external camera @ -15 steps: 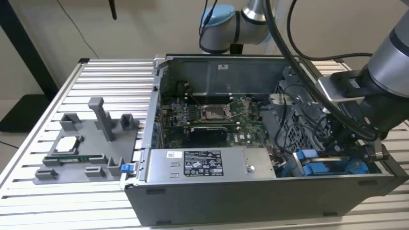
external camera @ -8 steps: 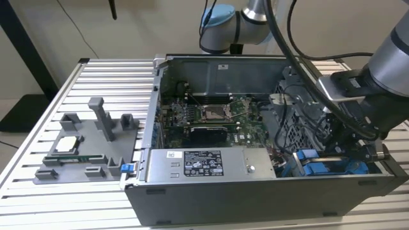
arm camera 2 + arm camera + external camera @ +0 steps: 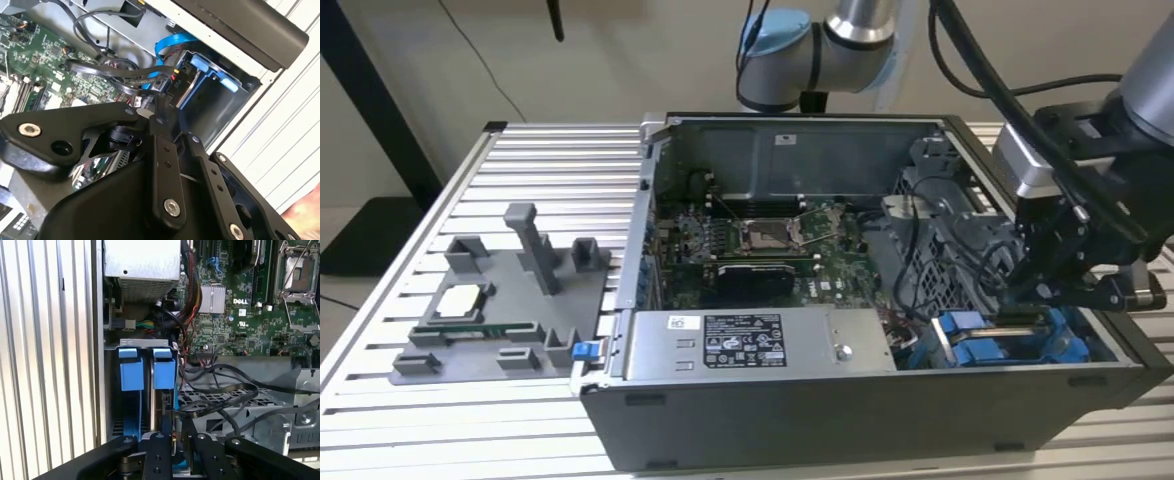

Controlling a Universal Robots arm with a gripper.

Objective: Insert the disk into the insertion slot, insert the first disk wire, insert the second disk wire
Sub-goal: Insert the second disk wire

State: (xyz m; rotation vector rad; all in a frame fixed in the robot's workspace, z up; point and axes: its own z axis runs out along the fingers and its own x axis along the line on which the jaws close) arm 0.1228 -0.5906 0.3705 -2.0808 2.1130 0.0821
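Blue-framed disk (image 3: 161, 405) stands edge-on in the slot (image 3: 145, 390); I see my gripper (image 3: 174, 432) releasing its top edge.

The disk (image 3: 159, 412) stood on edge in the insertion slot (image 3: 131, 405), only its thin edge showing between blue carrier parts, topped by two blue tabs. In the exterior view the blue carrier (image 3: 1007, 345) sat low in the grey perforated cage at the case's corner.
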